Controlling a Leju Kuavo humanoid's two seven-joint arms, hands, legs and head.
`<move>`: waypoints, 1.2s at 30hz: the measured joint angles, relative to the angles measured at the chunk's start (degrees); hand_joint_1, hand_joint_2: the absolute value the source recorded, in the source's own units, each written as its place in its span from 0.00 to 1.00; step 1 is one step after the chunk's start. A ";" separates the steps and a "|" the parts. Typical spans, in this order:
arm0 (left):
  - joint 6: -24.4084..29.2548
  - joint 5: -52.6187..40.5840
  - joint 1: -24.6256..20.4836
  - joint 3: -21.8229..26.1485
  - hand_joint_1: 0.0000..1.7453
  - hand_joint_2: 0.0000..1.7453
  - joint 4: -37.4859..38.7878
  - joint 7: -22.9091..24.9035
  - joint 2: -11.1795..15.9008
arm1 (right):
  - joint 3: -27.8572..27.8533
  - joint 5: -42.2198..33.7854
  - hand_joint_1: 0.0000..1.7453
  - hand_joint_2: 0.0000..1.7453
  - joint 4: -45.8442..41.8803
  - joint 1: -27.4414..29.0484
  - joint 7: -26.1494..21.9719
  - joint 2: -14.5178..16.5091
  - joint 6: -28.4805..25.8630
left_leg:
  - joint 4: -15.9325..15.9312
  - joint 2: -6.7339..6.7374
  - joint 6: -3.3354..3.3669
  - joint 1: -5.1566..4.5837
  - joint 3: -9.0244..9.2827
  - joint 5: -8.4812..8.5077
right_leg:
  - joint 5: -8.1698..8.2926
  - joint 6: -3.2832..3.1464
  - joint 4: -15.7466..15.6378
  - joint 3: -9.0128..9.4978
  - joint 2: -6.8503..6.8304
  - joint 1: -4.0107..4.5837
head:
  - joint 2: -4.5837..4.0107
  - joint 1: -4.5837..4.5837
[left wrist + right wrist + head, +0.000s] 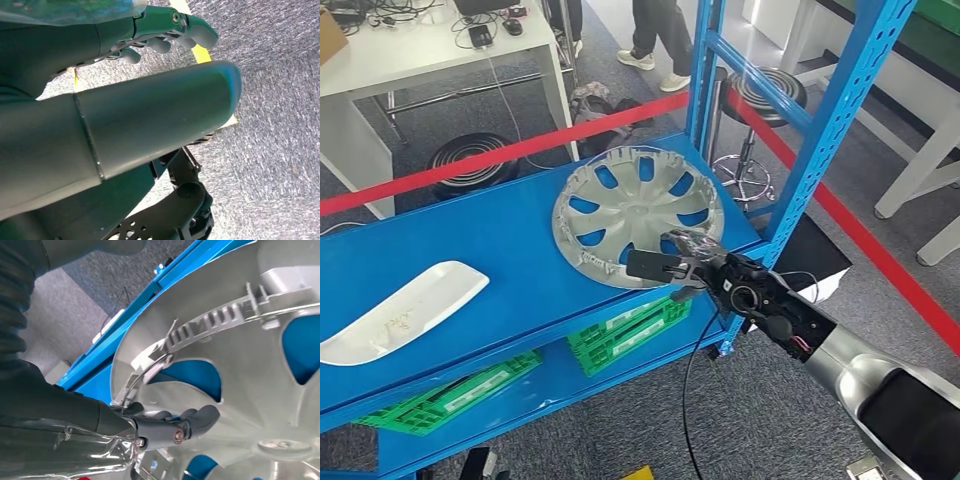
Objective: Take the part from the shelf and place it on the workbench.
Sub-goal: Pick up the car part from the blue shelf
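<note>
Illumination is bright, even and diffuse; shadows are soft. The wheel cover shows mild glare just beyond the right hand's fingers. The left hand is dim, green-tinted and out of focus; carpet past its fingers stays sharp.

Silver wheel cover looks plastic, satin; shelf painted metal.
</note>
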 joint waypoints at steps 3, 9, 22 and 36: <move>-0.12 0.00 -0.04 0.00 0.00 0.00 0.00 0.01 0.00 | 1.33 0.27 0.00 1.00 0.53 -0.53 -0.26 0.04 0.18 | 0.00 0.00 0.00 0.00 0.04 0.00 | 0.00 0.00 0.00 0.04 0.00 0.00 | 0.01 -0.01; -0.09 0.28 -0.01 0.00 0.00 0.00 0.00 -0.01 0.00 | 4.32 2.14 0.00 1.00 1.95 -1.99 -2.27 1.08 1.06 | -0.02 0.11 0.00 0.02 0.14 0.00 | 0.00 -0.01 0.00 0.18 0.08 0.01 | 0.00 0.01; -0.04 0.32 -0.03 0.00 0.00 0.00 0.00 -0.26 0.00 | 12.31 9.21 0.00 1.00 3.45 -3.68 -3.07 6.55 1.67 | -0.04 0.22 -0.01 0.06 0.29 0.00 | 0.03 -0.04 0.00 0.28 0.17 0.05 | 0.01 0.00; 0.17 0.43 0.06 0.00 0.00 0.00 0.00 -0.26 0.00 | 15.17 9.68 0.00 1.00 4.42 -4.16 -3.71 8.51 1.67 | -0.03 0.18 0.00 0.04 0.27 -0.01 | 0.02 -0.04 -0.01 0.27 0.12 0.03 | 0.01 0.00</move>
